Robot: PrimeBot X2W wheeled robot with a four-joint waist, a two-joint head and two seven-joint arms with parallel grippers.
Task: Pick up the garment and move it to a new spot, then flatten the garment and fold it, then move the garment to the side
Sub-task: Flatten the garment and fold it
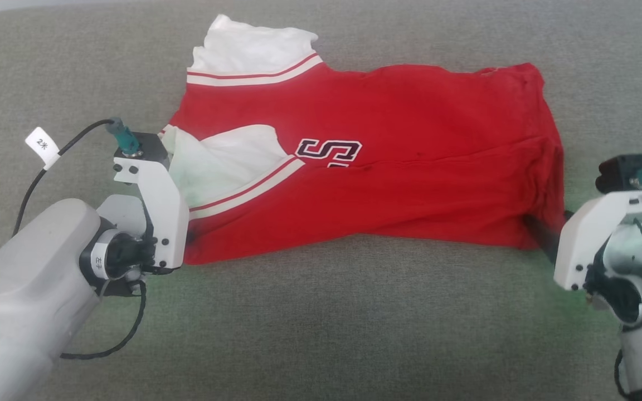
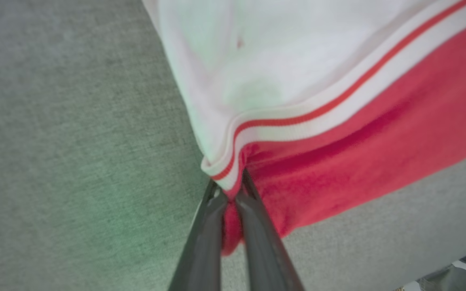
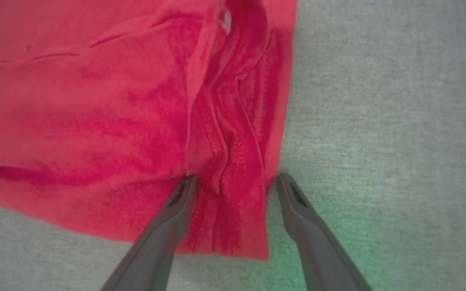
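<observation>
The red jersey shirt with white sleeves and striped trim (image 1: 410, 184) lies partly folded and creased across the middle of the grey woven fabric surface (image 1: 321, 323). The dark chest lettering faces up. The left hand (image 2: 229, 190) is pressed together, pinching the garment's near-left corner at the striped trim. The right hand (image 3: 237, 184) is spread, with its fingers (image 3: 176, 202) either side of the bunched red edge at the near-right corner.

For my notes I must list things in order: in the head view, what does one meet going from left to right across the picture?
In order: cable tag → left tool → garment → right tool.
</observation>
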